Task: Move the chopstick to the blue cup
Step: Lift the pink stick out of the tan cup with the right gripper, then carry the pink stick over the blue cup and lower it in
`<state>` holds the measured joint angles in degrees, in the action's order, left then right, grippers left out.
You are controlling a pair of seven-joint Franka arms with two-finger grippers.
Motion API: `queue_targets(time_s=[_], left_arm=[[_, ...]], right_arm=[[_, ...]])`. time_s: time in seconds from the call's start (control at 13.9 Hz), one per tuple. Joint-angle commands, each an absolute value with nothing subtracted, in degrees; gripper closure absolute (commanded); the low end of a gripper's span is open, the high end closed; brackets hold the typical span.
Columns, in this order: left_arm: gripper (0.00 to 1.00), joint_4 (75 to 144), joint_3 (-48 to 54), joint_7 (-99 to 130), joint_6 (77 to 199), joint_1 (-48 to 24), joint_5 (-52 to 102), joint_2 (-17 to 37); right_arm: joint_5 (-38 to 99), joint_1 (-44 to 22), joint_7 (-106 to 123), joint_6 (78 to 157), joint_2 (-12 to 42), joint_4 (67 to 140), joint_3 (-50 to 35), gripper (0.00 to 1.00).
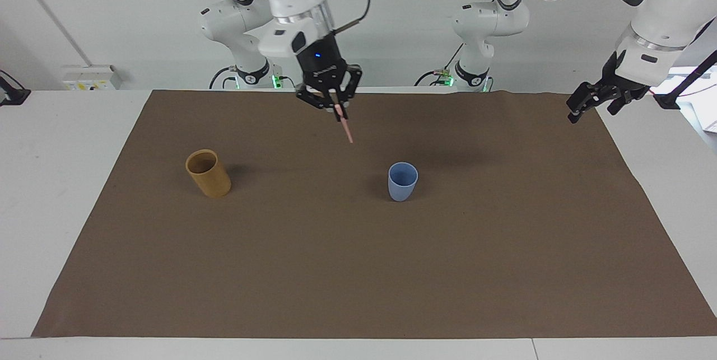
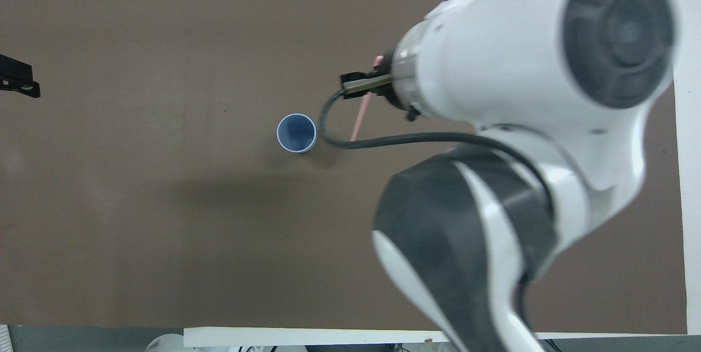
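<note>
My right gripper (image 1: 335, 103) is shut on a thin pale-pink chopstick (image 1: 345, 125) and holds it in the air over the brown mat, between the two cups. The chopstick hangs tilted, its lower tip toward the blue cup. In the overhead view the chopstick (image 2: 358, 116) shows just beside the blue cup (image 2: 296, 133), under the right gripper (image 2: 366, 81). The light-blue cup (image 1: 403, 181) stands upright and empty mid-mat. My left gripper (image 1: 591, 111) waits, open and empty, over the mat's edge at the left arm's end; its tip shows in the overhead view (image 2: 19, 81).
A taller tan-orange cylindrical cup (image 1: 208, 173) stands on the brown mat (image 1: 358, 270) toward the right arm's end; the right arm hides it in the overhead view. White table surrounds the mat (image 2: 164, 259).
</note>
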<state>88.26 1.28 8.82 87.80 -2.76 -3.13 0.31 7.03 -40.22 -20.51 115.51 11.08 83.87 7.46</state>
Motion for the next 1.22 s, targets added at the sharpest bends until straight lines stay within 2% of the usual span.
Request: queue_targets(time_s=[0.0, 0.29, 0.43, 0.5, 0.58, 0.65, 0.72, 0.93, 1.15], left_arm=[[0.0, 88.59, 1.05, 8.7, 87.1, -2.99, -3.25, -0.09], [0.0, 88.59, 1.05, 8.7, 87.1, -2.99, -3.25, -0.09], [0.0, 88.59, 1.05, 8.7, 87.1, -2.99, -3.25, -0.09], [0.0, 88.59, 1.05, 8.79, 87.1, -2.99, -3.25, -0.09], [0.0, 88.59, 1.05, 8.79, 87.1, -2.99, -3.25, -0.09], [0.0, 88.59, 1.05, 8.7, 87.1, -2.99, -3.25, -0.09], [0.0, 88.59, 1.05, 8.79, 87.1, -2.9, -3.25, -0.09], [0.0, 88.59, 1.05, 8.7, 87.1, -2.99, -3.25, -0.09], [0.0, 88.59, 1.05, 8.79, 87.1, -2.99, -3.25, -0.09]], right_arm=[[3.96, -42.62, -23.29, 118.73, 15.9, 81.74, 7.74, 1.0], [3.96, -45.09, -25.13, 124.62, 16.96, 85.25, 7.56, 0.99], [3.78, -45.0, -25.22, 125.15, 16.88, 86.04, 7.56, 0.96], [3.78, -44.91, -25.22, 125.94, 16.79, 86.57, 7.56, 0.91], [3.78, -45.0, -25.22, 126.47, 16.53, 87.44, 7.56, 0.72], [3.69, -44.91, -25.22, 126.82, 16.35, 88.06, 7.56, 0.23], [3.34, -44.91, -24.96, 126.83, 16.26, 88.15, 7.65, 0.0], [2.03, -43.77, -25.05, 124.03, 16.35, 84.74, 8.0, 0.0], [2.63, -39.48, -24.96, 122.17, 16.17, 82.09, 8.0, 0.0]])
